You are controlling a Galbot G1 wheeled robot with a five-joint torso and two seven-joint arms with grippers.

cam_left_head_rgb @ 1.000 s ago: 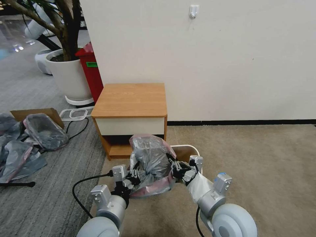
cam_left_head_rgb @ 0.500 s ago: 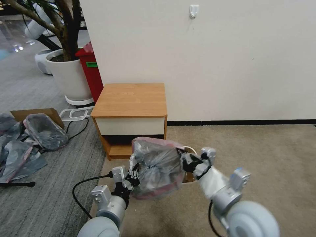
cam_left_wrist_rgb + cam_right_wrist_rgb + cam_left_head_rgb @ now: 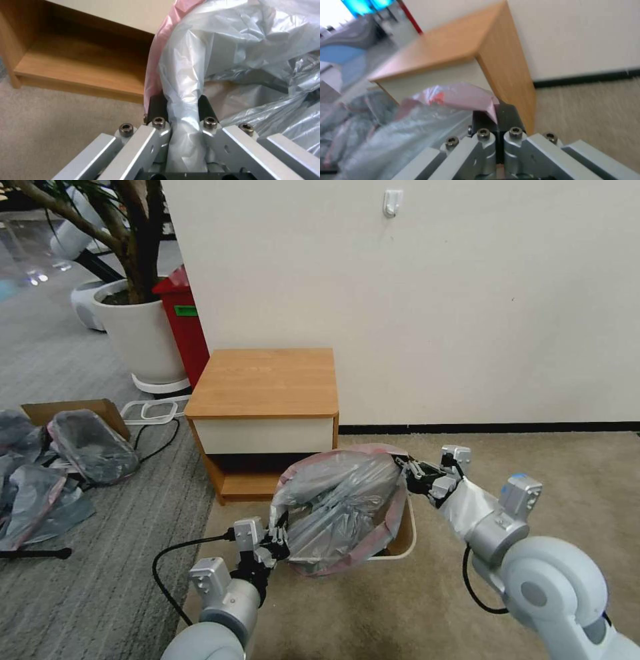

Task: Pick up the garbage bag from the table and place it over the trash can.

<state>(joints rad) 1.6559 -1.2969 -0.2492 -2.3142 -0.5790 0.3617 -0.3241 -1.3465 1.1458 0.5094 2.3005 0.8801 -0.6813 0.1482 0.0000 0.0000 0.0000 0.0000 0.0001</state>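
You had the bag point(image 3: 340, 507) stretched between both hands, low in the head view at about 6 o'clock, in front of the counter point(image 3: 265, 380) and off its top. The left hand point(image 3: 279, 537) sat at the bag's 8 o'clock edge; in the left wrist view its black pads point(image 3: 156, 107) were clamped on a bunched fold of grey plastic point(image 3: 186, 100), with the pink rim running just beside one pad. The right hand point(image 3: 415, 477) held the opposite side, at the bag's 2 o'clock; in the right wrist view its fingers point(image 3: 506, 117) were pressed together on a thin strip of the pink rim point(image 3: 460, 96).

The bag's mouth was pulled wide and tilted, its pink edge arching from one hand to the other, and its crumpled grey body hung over the can point(image 3: 403, 537). The can stood on the carpet point(image 3: 533, 460) just in front of the counter's open shelf (its cream rim and part of the brown inside showed at the bag's 4 o'clock side). The bag covered the can's left part; whether the rim had actually caught over the can's edge, you could not tell.

A heap of similar grey bags point(image 3: 60, 460) lay at 9 o'clock beside a cardboard box point(image 3: 73, 410), well apart from the can.
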